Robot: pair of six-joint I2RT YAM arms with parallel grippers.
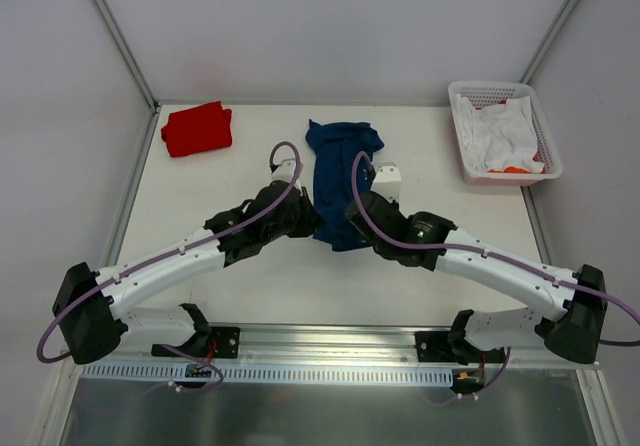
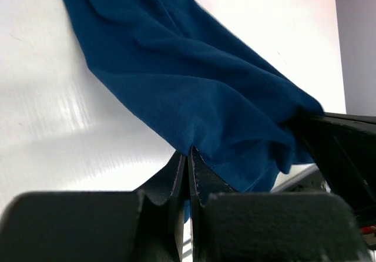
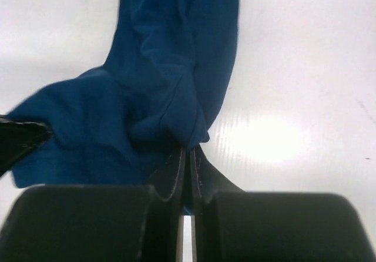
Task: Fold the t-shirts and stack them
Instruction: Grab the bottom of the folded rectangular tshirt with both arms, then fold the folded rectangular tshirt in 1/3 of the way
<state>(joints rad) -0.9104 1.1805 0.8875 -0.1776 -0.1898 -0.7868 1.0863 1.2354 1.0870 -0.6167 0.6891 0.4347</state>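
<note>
A white plastic basket (image 1: 490,87) with slotted walls sits at the far right corner of the white surface (image 1: 330,286). It holds crumpled white cloth (image 1: 500,136) with a small orange patch (image 1: 515,170) at its near end. A slotted rail (image 1: 330,374) runs along the near edge

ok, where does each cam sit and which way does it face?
Top external: above and behind the arms, looking down on the table; left arm and right arm show.
Left wrist: on the left wrist, looking along the shut left claw, which pinches the navy t-shirt.
Right wrist: on the right wrist, looking along the shut right claw, pinching the same shirt.
Shared: both wrist views show the navy t-shirt; each catches a black part of the other arm.
</note>
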